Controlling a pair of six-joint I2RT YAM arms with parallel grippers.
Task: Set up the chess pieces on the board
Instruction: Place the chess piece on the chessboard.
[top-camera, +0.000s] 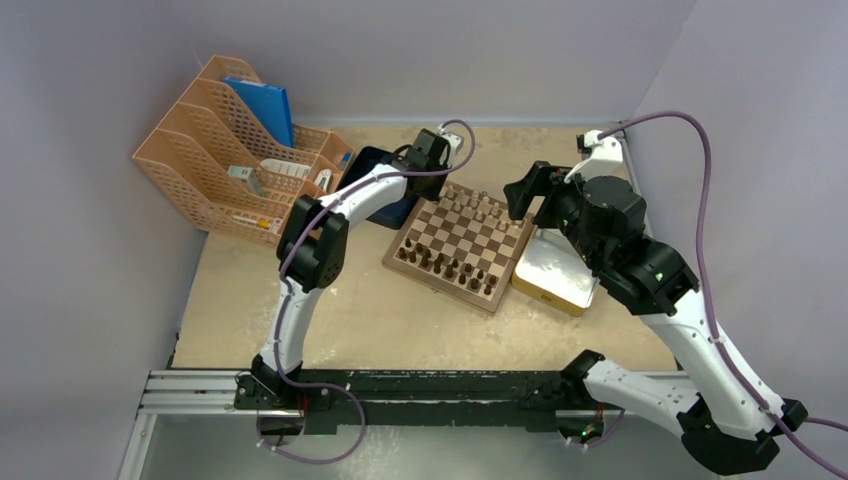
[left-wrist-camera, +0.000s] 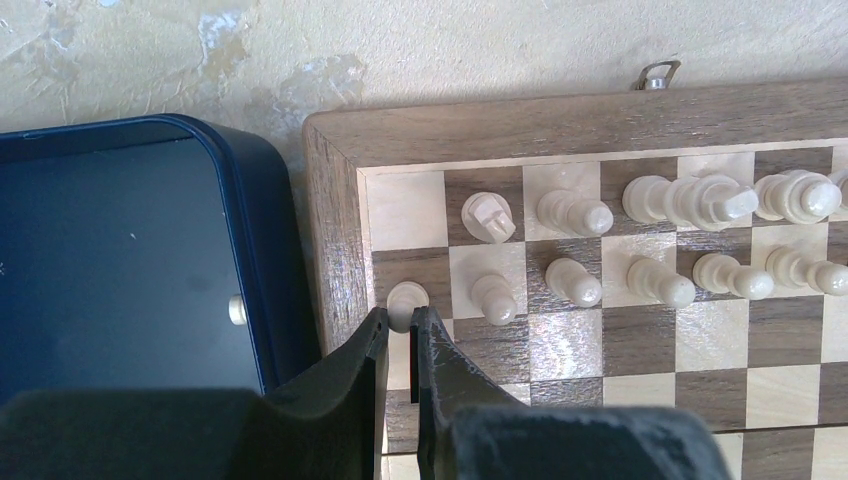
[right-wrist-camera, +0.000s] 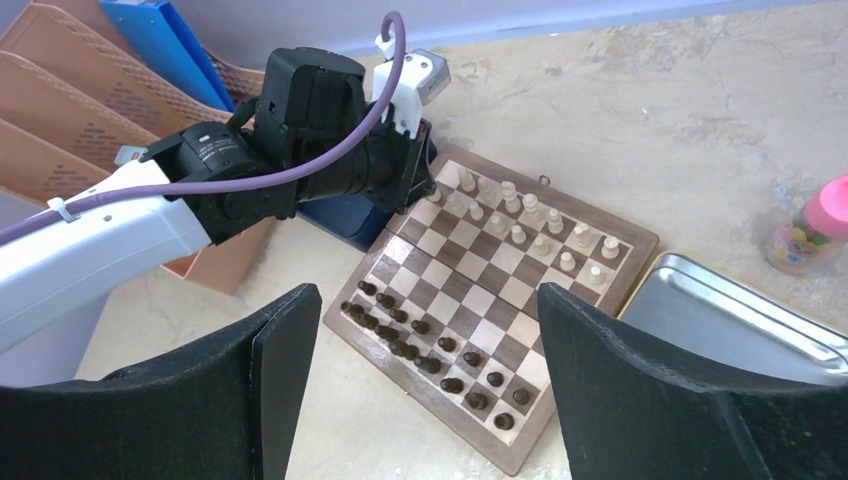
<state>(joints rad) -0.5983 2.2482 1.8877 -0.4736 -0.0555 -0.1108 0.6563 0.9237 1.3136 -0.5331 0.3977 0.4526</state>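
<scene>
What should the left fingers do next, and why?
Probably open a little and let go: the left fingers seem to pinch the small beige wooden pawn, which looks set on its dark edge square of the checkered wooden chessboard, in line with the other pawns.

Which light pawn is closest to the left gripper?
The end pawn on the dark square nearest the blue tray, right at the left gripper's fingertips; the other pawns stand farther along the row.
</scene>
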